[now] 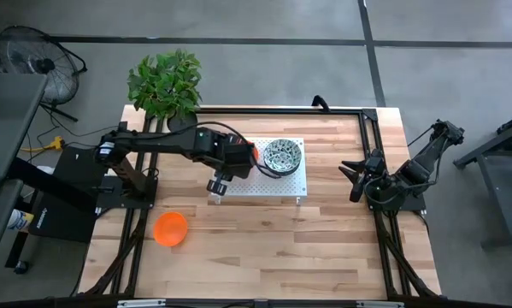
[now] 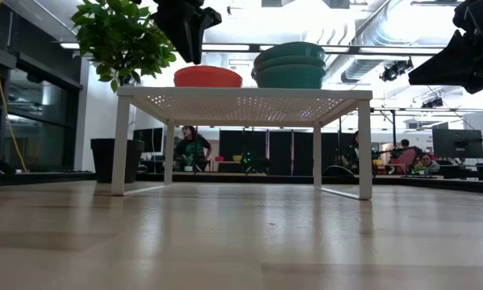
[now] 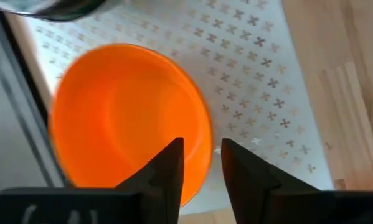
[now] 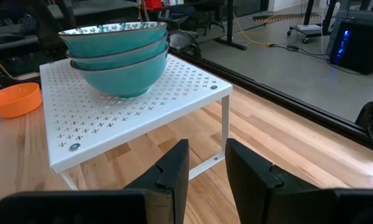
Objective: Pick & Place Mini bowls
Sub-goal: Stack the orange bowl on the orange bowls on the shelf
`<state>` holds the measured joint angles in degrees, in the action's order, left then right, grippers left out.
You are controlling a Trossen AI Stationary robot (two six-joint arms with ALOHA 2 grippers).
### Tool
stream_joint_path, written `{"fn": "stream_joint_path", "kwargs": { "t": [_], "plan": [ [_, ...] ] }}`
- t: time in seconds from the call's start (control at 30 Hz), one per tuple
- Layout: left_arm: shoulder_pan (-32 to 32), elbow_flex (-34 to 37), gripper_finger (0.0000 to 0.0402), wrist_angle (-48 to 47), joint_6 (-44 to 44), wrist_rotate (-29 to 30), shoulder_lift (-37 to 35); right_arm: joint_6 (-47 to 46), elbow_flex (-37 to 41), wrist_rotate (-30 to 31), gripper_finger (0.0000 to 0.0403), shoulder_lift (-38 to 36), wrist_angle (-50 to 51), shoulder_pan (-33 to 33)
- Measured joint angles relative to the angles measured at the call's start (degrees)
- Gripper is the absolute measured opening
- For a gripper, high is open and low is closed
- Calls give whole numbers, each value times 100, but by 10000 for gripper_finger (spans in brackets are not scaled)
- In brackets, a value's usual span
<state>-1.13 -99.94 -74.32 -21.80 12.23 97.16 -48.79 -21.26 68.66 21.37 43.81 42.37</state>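
An orange mini bowl (image 3: 127, 115) sits on the white perforated rack (image 1: 277, 184), left of a stack of three speckled bowls (image 1: 282, 154) with teal outsides (image 4: 118, 56). My left gripper (image 3: 202, 152) hovers just above the orange bowl's rim, pointing down. Its fingers are slightly apart and empty; it also shows in the low view (image 2: 191, 40). Another orange bowl (image 1: 171, 228) rests on the table near the left. My right gripper (image 1: 351, 178) waits open at the table's right side, facing the rack.
A potted plant (image 1: 164, 84) stands at the far left corner behind the rack. The rack stands on four legs (image 2: 120, 145) with open space beneath it. Bare wooden tabletop (image 1: 281, 248) lies toward the near edge.
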Motion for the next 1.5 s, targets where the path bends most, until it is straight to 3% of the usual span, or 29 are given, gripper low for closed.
{"fn": "stream_joint_path", "kwargs": {
  "t": [0.33,0.6,0.83,1.03,1.27,1.5],
  "plan": [
    [0,-912,108,-654,18,232,-2,1,0,-26,94,0,0,0],
    [-149,-873,108,-1444,536,569,-221,0,0,-25,94,0,0,0],
    [-803,-683,108,-1292,859,1082,-550,-3,0,19,94,-2,-39,-2],
    [-1361,-189,108,-1029,1162,1470,-831,3,0,100,94,-2,-108,-2],
    [-1637,1007,108,-589,1615,1599,-1528,293,0,121,94,2,-458,-2],
    [-1655,2077,108,550,1673,1377,-2378,1910,10,-326,94,2,-1894,-2]
  ]
}}
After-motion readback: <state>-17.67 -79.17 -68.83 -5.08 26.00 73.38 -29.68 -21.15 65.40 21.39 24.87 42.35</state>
